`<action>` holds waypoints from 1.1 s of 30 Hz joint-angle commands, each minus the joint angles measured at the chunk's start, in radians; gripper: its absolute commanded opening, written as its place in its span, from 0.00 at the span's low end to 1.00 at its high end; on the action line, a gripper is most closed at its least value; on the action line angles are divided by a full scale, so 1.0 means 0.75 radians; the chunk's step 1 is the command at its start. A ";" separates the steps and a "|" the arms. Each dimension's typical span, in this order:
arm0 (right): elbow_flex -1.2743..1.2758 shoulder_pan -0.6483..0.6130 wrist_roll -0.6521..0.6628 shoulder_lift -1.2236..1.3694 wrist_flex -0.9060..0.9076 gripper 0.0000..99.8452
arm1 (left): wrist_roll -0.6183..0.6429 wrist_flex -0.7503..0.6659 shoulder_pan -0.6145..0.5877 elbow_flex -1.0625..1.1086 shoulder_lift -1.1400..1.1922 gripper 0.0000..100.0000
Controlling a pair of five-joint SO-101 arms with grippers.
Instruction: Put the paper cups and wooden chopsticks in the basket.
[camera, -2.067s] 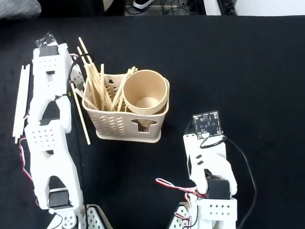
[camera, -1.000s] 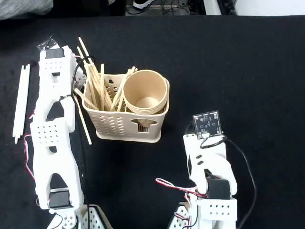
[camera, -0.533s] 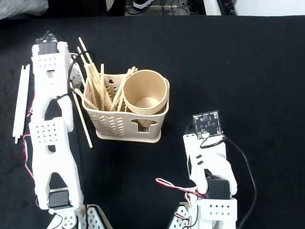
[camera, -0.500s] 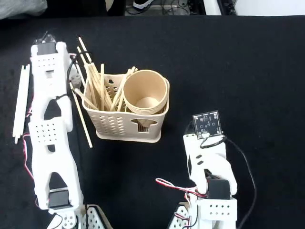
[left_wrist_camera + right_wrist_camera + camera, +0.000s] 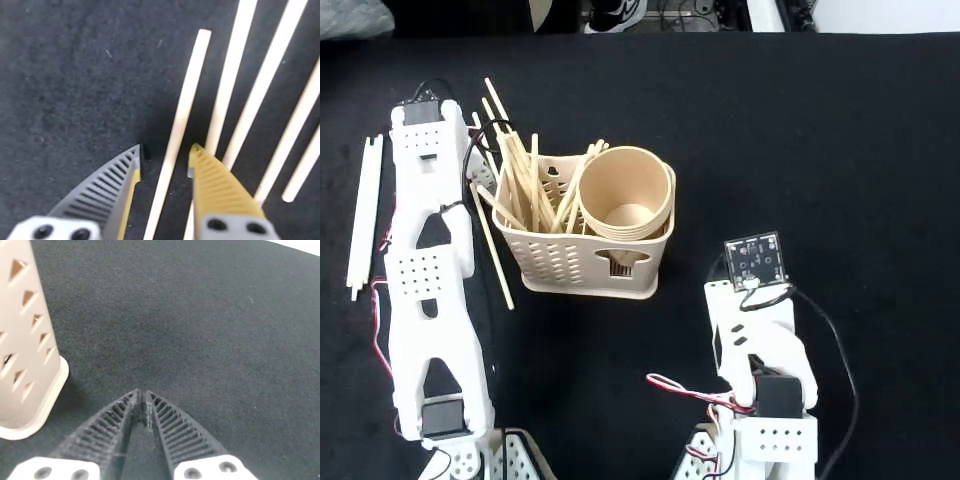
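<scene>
Left arm (image 5: 425, 260) is found shifted slightly sideways against half a second ago. Over the last two seconds it is seen swaying to and fro above the same spot. Right arm (image 5: 760, 340), basket (image 5: 585, 265) and paper cups (image 5: 625, 190) are unchanged.

Left gripper (image 5: 165, 150): released. The fingers (image 5: 127, 172) are spread and held low over the black cloth (image 5: 65, 75), one on either side of a single chopstick (image 5: 182, 115), which is not pinched. Further chopsticks (image 5: 265, 95) are seen just beside it, roughly parallel.

Right gripper (image 5: 141, 392): clenched, nothing held, low over the cloth and near the foot of the basket.

High view:
- The basket is placed between the two arms, nearer the left one.
- The paper cups are nested upright in the basket's half toward the right arm.
- A bundle of chopsticks (image 5: 525, 170) is stood tilted in the other half, with several leaning out over the rim toward the left arm.
- One loose chopstick (image 5: 492, 245) is laid on the cloth between left arm and basket.
- A pair of chopsticks (image 5: 362, 215) is laid side by side beyond the left arm, well apart from the basket.
</scene>
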 commanded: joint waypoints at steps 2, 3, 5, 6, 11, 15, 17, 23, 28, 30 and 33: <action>-0.009 0.014 0.002 -0.075 0.006 0.01 | -0.008 -0.018 0.017 -0.028 -0.008 0.02; -0.009 0.014 0.002 -0.075 0.006 0.01 | -0.008 -0.016 0.015 -0.028 -0.010 0.04; -0.009 0.014 0.002 -0.075 0.006 0.01 | -0.010 -0.016 0.013 -0.028 -0.012 0.03; -0.009 0.014 0.002 -0.075 0.006 0.01 | -0.010 -0.014 0.011 -0.028 -0.012 0.03; -0.009 0.014 0.002 -0.075 0.006 0.01 | -0.018 0.059 -0.030 -0.105 -0.055 0.03; -0.009 0.014 0.002 -0.075 0.006 0.01 | -0.061 0.059 -0.066 -0.013 -0.178 0.03; -0.009 0.014 0.002 -0.075 0.006 0.01 | -0.078 0.059 -0.064 0.091 -0.274 0.03; -0.009 0.014 0.002 -0.075 0.006 0.01 | -0.094 0.049 -0.064 0.437 -0.620 0.03; -0.009 0.014 0.002 -0.075 0.006 0.01 | -0.090 -0.078 -0.064 0.717 -0.847 0.03; -0.009 0.014 0.002 -0.075 0.006 0.01 | -0.090 -0.166 -0.056 0.860 -0.935 0.03; -0.009 0.014 0.002 -0.075 0.006 0.01 | -0.088 -0.280 -0.054 1.061 -1.123 0.03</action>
